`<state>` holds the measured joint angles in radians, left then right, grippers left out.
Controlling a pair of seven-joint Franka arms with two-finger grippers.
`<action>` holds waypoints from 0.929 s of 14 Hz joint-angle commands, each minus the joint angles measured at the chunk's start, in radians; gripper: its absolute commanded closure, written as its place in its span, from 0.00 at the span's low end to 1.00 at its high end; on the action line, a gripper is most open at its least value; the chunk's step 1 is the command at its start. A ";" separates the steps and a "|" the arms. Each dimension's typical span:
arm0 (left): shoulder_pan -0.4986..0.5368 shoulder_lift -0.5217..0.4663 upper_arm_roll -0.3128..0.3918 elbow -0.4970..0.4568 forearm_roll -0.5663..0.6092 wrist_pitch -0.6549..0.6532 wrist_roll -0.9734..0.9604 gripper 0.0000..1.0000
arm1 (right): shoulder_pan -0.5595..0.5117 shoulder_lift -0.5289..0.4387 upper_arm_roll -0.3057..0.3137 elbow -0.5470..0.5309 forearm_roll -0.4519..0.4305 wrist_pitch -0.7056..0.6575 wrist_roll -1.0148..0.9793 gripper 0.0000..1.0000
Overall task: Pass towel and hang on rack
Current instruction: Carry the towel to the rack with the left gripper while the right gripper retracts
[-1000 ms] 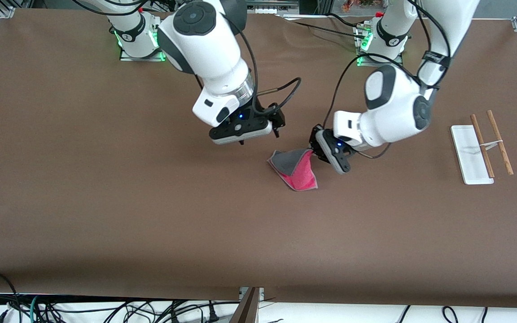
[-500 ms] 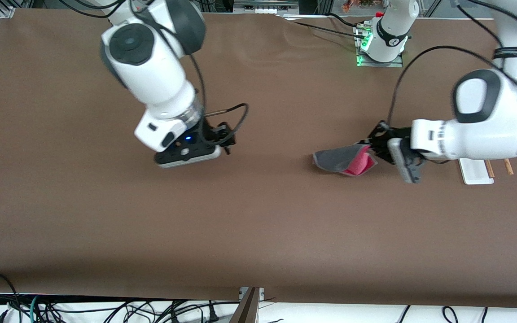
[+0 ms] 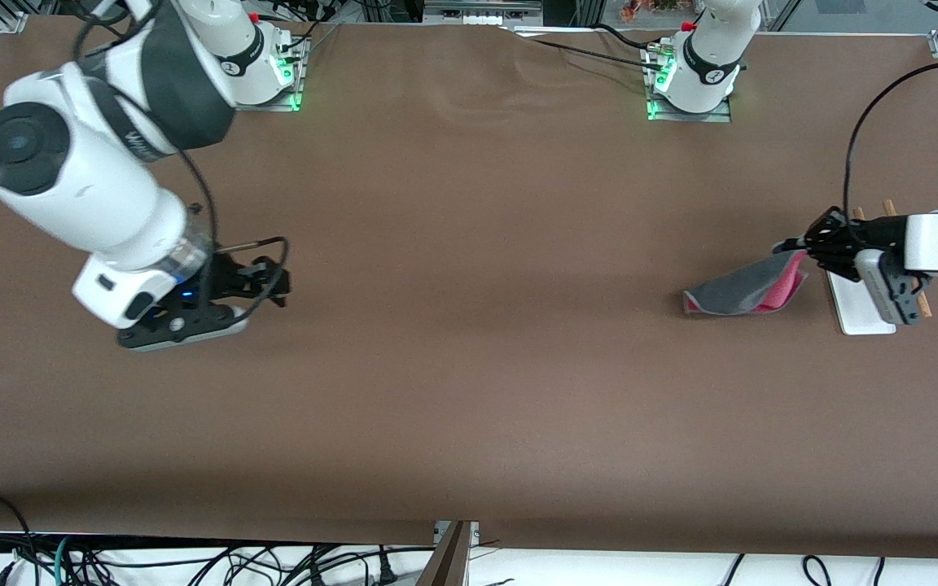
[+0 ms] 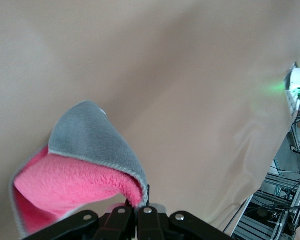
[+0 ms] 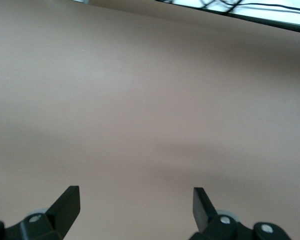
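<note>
The left gripper (image 3: 813, 248) is clamped on one edge of the towel (image 3: 742, 291), its jaws pressed together on the cloth just short of the rack (image 3: 864, 313). From that pinch the towel trails away from the rack toward the table's middle, grey face up and pink reverse showing at the fold; whether its free end touches the table (image 3: 469, 366) I cannot tell. The rack's white base and the ends of its two wooden rods show under the wrist.

To hang it well, the towel probably needs lifting until its loose end clears the rods, then carrying across them so the cloth drapes evenly before release.

The right gripper (image 3: 273, 289), fingers apart and empty, is moving further away from the rack.
</note>
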<state>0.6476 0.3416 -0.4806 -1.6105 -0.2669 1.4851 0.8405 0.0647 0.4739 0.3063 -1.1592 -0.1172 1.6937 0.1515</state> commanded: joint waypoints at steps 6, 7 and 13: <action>0.170 0.100 0.027 0.103 0.106 -0.058 0.282 1.00 | -0.143 -0.256 -0.129 -0.189 0.005 -0.045 -0.133 0.00; 0.188 0.102 0.027 0.101 0.109 -0.060 0.293 1.00 | -0.143 -0.279 -0.171 -0.195 0.008 -0.048 -0.133 0.00; 0.270 0.126 0.045 0.127 0.127 -0.068 0.397 1.00 | -0.143 -0.373 -0.262 -0.269 0.028 -0.145 -0.135 0.00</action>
<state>0.9016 0.4515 -0.4342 -1.5412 -0.1790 1.4503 1.1964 -0.0782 0.1561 0.0474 -1.3744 -0.1125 1.6073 0.0213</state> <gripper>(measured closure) 0.982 0.000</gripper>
